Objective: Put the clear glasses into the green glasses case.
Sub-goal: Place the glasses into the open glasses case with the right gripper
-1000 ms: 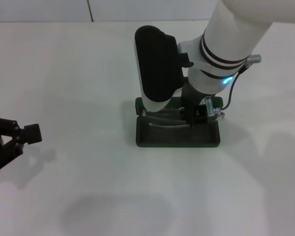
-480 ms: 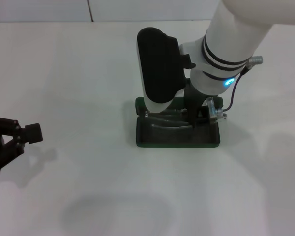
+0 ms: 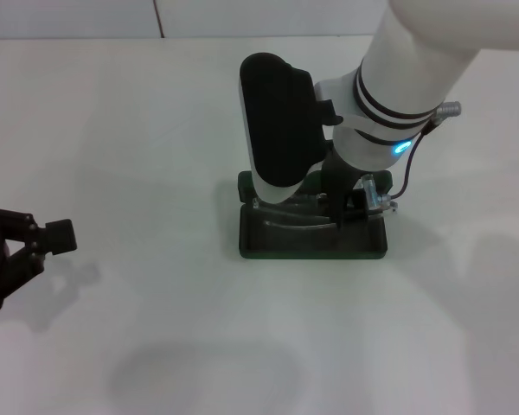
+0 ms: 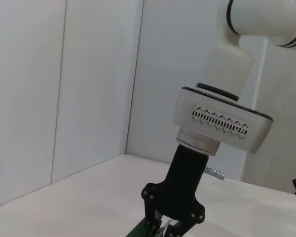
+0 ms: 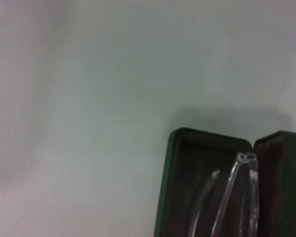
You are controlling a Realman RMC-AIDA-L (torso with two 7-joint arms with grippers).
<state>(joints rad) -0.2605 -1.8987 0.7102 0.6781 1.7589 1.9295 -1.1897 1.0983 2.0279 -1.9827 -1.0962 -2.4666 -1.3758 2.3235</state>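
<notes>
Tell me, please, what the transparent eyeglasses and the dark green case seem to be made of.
The thin colourless transparent eyeglasses look like clear glossy plastic: the dark lining shows through the frame, and its edges catch light. The dark green rectangular hinged case seems a rigid shell with a smooth, slightly matte outside; whether plastic or a covered shell is unclear. Its dark inside looks soft and felt-like, without shine.

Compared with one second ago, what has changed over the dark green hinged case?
The right gripper has barely moved over the dark green hinged case, the thin transparent glasses lying inside. Case and parked left gripper stayed put.
</notes>
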